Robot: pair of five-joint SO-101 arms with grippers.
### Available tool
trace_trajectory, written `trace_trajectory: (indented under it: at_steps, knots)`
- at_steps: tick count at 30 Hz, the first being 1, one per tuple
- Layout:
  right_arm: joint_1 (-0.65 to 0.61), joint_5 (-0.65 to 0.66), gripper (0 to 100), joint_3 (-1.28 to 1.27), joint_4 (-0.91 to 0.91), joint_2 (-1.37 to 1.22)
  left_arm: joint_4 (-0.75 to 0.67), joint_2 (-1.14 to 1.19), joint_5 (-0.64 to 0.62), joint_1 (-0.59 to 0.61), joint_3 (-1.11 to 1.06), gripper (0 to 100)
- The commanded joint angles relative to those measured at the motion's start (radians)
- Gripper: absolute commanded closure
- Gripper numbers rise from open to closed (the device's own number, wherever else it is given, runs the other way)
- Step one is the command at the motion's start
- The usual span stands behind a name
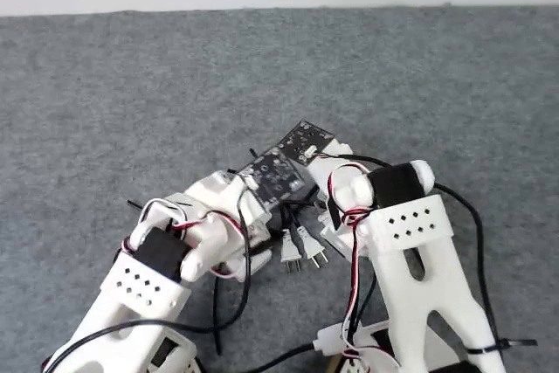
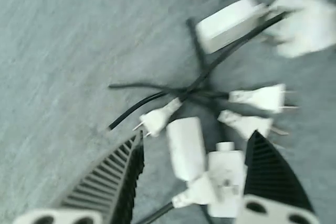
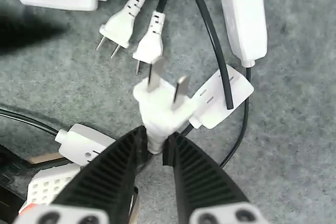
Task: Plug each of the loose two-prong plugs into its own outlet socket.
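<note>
Prongs of the white two-prong plug (image 3: 160, 103) are pointed away from the right hand (image 3: 156, 139) clamped on it, a white rectangular outlet socket (image 3: 212, 103) just beside; the left hand (image 2: 197, 140) is spread open.

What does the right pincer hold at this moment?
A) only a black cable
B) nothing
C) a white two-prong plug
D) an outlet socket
C: in the right wrist view the right pincer is shut on the body of a white two-prong plug, prongs pointing away from it.
</note>
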State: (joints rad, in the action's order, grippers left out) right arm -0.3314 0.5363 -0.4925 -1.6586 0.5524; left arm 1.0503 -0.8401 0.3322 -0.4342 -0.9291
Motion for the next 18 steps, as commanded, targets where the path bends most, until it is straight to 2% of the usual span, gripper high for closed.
trace_trajectory:
  at_steps: [1, 7, 18]
  knots:
    - [-0.018, -0.012, 99.1, 0.057, -0.018, 0.033, 0.106, -0.009, -0.051, -0.114, 0.15, 70]
    - [-0.028, -0.011, 99.1, 0.084, -0.11, 0.085, 0.115, -0.133, -0.037, -0.124, 0.122, 70]
    - [-0.242, -0.089, 99.1, -0.026, -0.137, 0.38, 0.123, -0.41, -0.04, -0.126, 0.001, 70]
